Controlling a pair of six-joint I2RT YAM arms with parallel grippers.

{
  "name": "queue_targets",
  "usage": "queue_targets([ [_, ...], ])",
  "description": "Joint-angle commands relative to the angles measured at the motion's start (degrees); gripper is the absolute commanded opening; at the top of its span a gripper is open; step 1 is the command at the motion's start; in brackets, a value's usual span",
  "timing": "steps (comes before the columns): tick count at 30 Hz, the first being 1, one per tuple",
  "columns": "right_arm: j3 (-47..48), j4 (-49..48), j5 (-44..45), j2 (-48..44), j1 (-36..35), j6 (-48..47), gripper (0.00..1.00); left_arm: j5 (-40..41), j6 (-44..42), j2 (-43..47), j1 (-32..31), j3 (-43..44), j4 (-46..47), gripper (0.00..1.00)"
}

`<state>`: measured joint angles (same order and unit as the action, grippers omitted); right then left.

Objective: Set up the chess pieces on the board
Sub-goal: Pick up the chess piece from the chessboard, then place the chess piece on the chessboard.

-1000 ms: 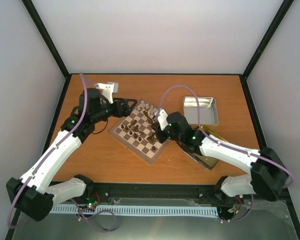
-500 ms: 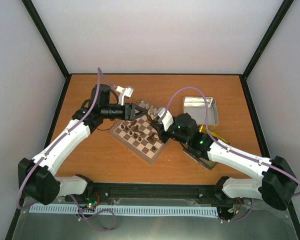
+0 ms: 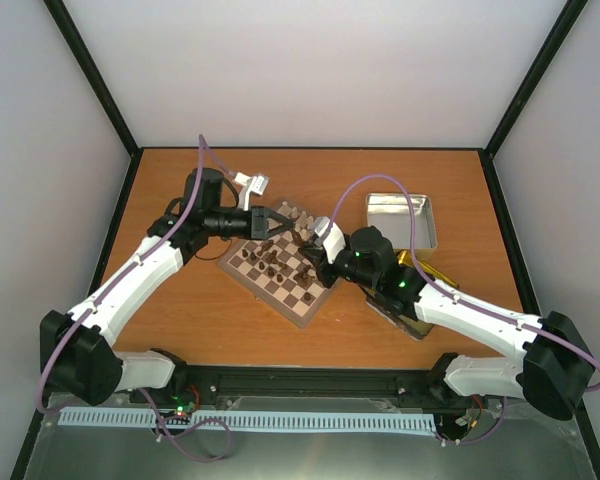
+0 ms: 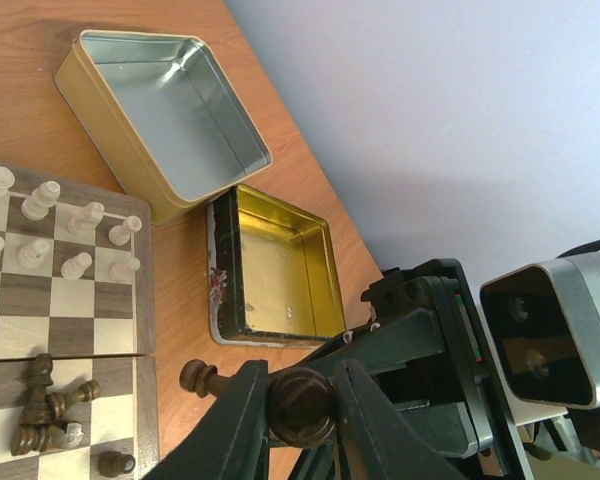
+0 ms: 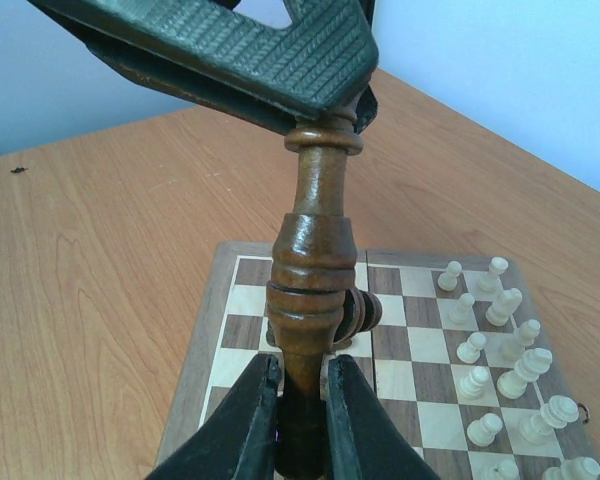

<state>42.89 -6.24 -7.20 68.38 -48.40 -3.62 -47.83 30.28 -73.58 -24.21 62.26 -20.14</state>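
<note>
One dark brown chess piece [image 5: 310,260] hangs above the board [image 5: 410,350], and both grippers grip it. My right gripper [image 5: 302,390] is shut on its lower stem. My left gripper [image 4: 300,380] is shut on its other end, which shows as a round dark disc [image 4: 300,410] between the fingers. In the top view the left gripper [image 3: 283,229] and right gripper [image 3: 313,247] meet over the board's [image 3: 300,300] far-right part. Several dark pieces [image 4: 50,405] lie toppled on the board's middle squares. Another lies just behind the held one [image 5: 365,315].
Cream chessmen [image 4: 80,230] stand in two rows along the board's far edge [image 3: 295,213]. An open silver tin [image 3: 400,220] sits to the right of the board. A second tin with a gold inside [image 4: 275,270] lies near it, partly under the right arm.
The left arm swung from the board's far-left corner to above the board. Its jaws went from open to shut on the piece that the right gripper holds up.
</note>
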Motion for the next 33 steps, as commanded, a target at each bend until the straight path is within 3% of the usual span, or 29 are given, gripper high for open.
queue_targets([
  [1,1.69,-0.69,-0.03,0.33,0.15,0.44,0.07,-1.36,-0.53,-0.31,0.15,0.49,2.03,0.11],
  [3,2.41,0.17,-0.13,0.96,0.15,1.32,0.07,-1.67,-0.96,0.52,0.14,-0.18,2.62,0.02],
  [7,3.47,1.78,0.48,2.17,0.15,4.27,0.08,4.00,-3.42,2.97,0.08,-1.89,1.73,0.01],
  [12,7.39,10.46,4.33,7.16,0.37,10.86,0.07,26.47,-7.49,8.92,0.04,-5.80,-0.77,0.01],
  [15,12.83,19.63,7.32,12.16,1.11,18.43,0.08,35.60,-9.24,12.30,-0.66,-9.27,-0.37,0.01],
  [18,16.59,26.31,5.56,15.96,2.34,25.83,0.08,42.30,-9.88,14.73,-3.89,-12.13,0.47,0.01],
  [25,19.32,30.30,1.58,18.38,4.34,37.80,0.11,52.83,-8.15,17.03,-12.35,-20.79,4.27,0.01],
  [28,18.68,31.16,2.69,17.58,5.54,39.98,0.11,52.72,-6.41,17.49,-15.21,-23.71,6.85,0.01],
  [33,16.85,30.08,4.07,15.23,7.06,41.51,0.13,61.78,-3.51,15.96,-22.07,-27.83,9.86,0.01],
])
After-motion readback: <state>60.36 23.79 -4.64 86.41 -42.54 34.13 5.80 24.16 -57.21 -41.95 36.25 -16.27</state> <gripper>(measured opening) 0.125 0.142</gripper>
